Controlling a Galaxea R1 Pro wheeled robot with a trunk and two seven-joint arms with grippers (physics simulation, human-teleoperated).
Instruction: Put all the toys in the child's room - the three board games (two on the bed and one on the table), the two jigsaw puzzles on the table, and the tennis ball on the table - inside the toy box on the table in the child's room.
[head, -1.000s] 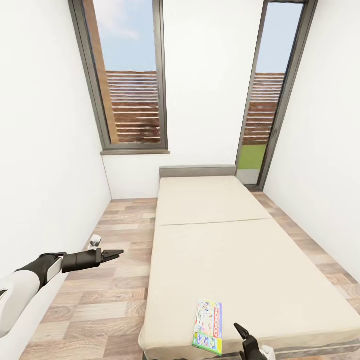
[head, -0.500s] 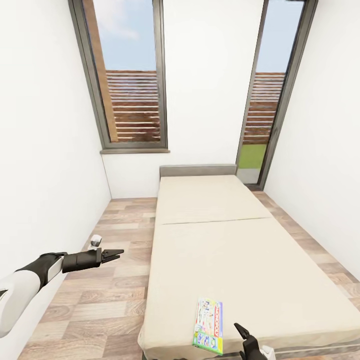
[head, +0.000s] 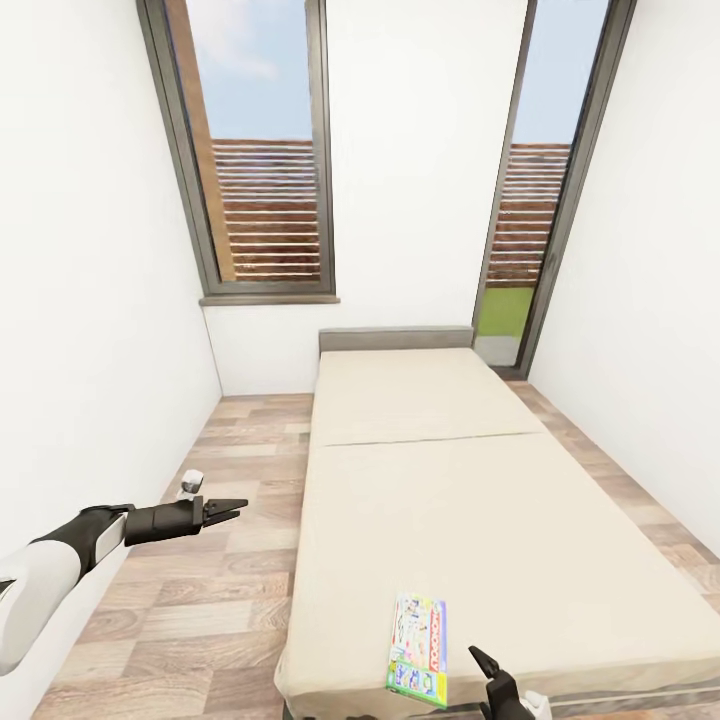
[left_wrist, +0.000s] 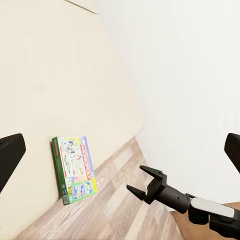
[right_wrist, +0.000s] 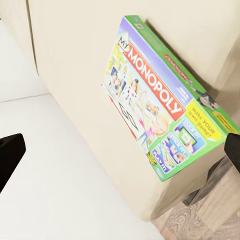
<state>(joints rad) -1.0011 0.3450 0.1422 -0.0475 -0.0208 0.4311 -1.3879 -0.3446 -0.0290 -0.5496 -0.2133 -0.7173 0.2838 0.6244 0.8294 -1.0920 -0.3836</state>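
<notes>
One of the board games, the purple-green Monopoly box (head: 417, 650), lies flat near the front edge of the cream bed (head: 480, 520), one end slightly over the edge. It also appears in the left wrist view as the Monopoly box (left_wrist: 75, 167) and close up in the right wrist view as the Monopoly box (right_wrist: 160, 107). My right gripper (head: 487, 668) hovers open just right of the box, not touching it. My left gripper (head: 232, 508) is open over the wood floor, left of the bed, holding nothing. The toy box, the table, the jigsaw puzzles and the tennis ball are out of view.
White walls close in on both sides. A strip of wood-plank floor (head: 200, 600) runs along the bed's left. A tall window (head: 265, 200) and a glass door (head: 530, 200) stand behind the bed's grey headboard (head: 395, 342).
The whole picture has shifted a little, so the camera has moved slightly. Both arms and the Monopoly box keep their places.
</notes>
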